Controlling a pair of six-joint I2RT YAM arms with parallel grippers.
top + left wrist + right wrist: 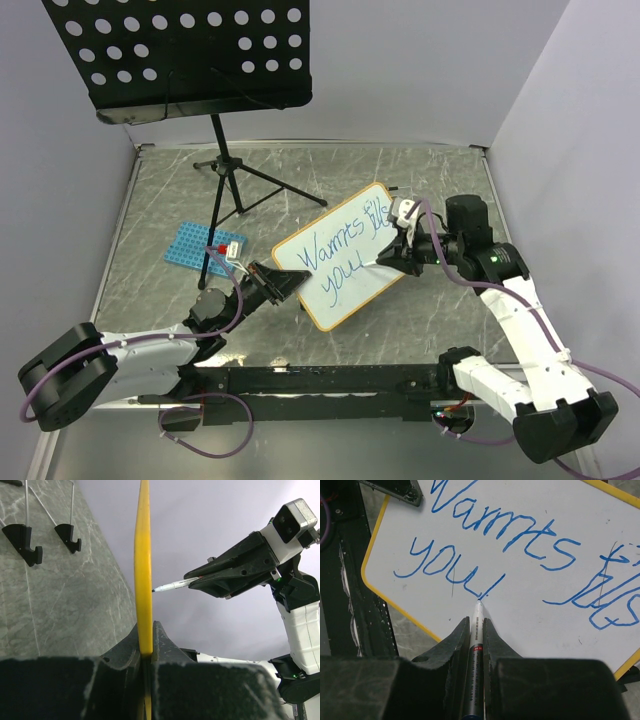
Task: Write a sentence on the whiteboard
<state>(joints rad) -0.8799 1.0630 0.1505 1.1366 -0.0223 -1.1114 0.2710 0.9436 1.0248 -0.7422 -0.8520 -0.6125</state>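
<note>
1. Top external view: at the far left, a blue rack (195,247) with holes lies on the grey table (150,200). A black music stand (180,55) stands behind it.
2. The left gripper (288,282) comes next. It is clamped tight on the left edge of the whiteboard (355,295) (the left wrist view shows the yellow frame pinched between both fingers).
3. The whiteboard is over the middle of the table, turned at a slant, between the two arms.
4. The sentence (345,252) is written on it in blue. The top line reads about "Warmts fills". The line below reads "you", with one short stroke after it.
5. A marker (478,622) touches the board with its tip, right at the bottom of that stroke.
6. The right gripper (392,255) is squeezed shut around the marker, at the board's right side.
</note>
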